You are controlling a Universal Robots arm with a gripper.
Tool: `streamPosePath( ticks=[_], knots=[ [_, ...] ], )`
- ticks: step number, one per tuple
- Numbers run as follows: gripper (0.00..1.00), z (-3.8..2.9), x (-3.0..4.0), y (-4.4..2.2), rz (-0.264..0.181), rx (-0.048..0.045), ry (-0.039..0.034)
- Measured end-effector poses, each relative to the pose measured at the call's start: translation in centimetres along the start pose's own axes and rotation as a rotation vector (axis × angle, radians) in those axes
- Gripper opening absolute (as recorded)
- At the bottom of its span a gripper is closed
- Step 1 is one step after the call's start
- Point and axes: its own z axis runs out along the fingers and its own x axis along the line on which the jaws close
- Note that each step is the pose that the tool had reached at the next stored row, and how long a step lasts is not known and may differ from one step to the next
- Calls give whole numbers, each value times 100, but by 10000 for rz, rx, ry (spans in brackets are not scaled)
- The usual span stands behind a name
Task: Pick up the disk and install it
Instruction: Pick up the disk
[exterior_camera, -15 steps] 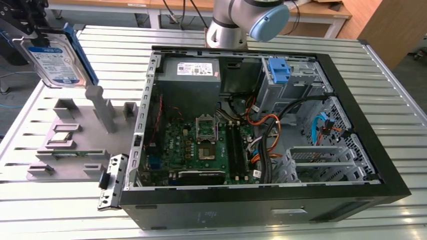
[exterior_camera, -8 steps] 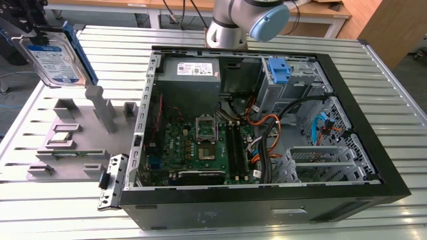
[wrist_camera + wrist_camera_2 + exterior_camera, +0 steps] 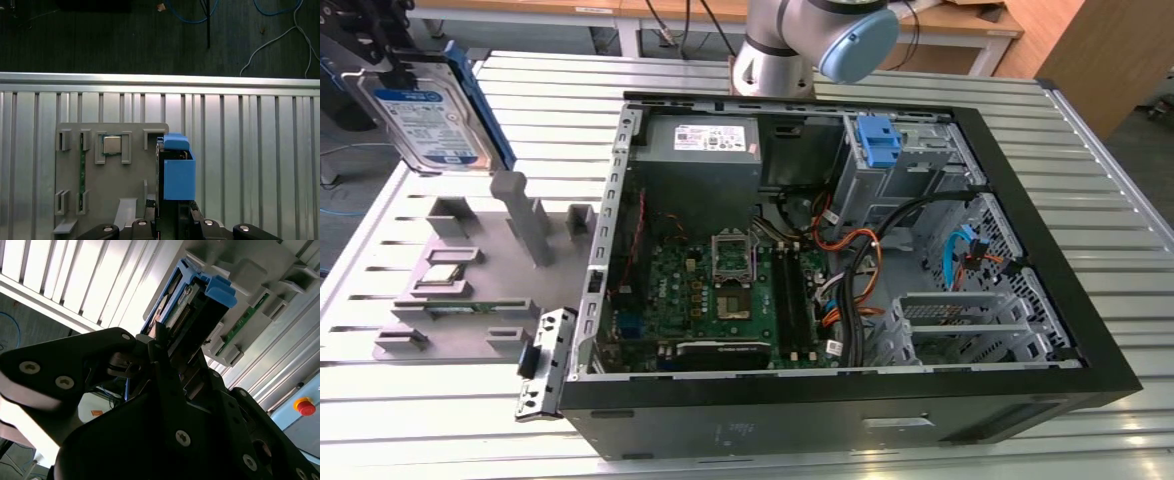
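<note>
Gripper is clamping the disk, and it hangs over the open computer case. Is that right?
Not quite. The gripper does clamp the disk, but the exterior view shows it hanging over the grey holder, at the exterior view's left of the case, not over the case.

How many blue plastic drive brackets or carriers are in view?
2: the carrier framing the disk in the pincer, at the fixture; a bracket atop the cage in the case. Others may be hidden.
</note>
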Motion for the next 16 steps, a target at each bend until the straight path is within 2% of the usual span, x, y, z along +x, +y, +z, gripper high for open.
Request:
streamPosePath(
  ticks=[16],
  knots=[
    [35, -43, -5, 1, 1, 0, -8]
  ],
)
